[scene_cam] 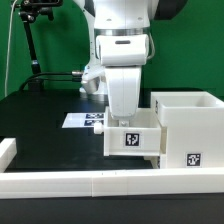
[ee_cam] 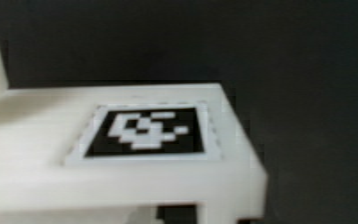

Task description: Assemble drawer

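Note:
A small white drawer part (scene_cam: 131, 141) with a black marker tag on its front stands at the table's middle, right against the larger white open drawer box (scene_cam: 186, 122) on the exterior view's right. My gripper (scene_cam: 127, 124) reaches straight down onto the small part, and its fingertips are hidden behind the part's wall. In the wrist view the same part (ee_cam: 149, 165) fills the frame up close, with a tag on it. My gripper can't be made out there. The jaws look closed on the part's wall.
The marker board (scene_cam: 84, 119) lies flat behind the small part. A long white rail (scene_cam: 90, 184) runs along the table's front, and a white block (scene_cam: 7, 150) sits at the exterior view's left. A black stand (scene_cam: 34, 40) rises at the back left.

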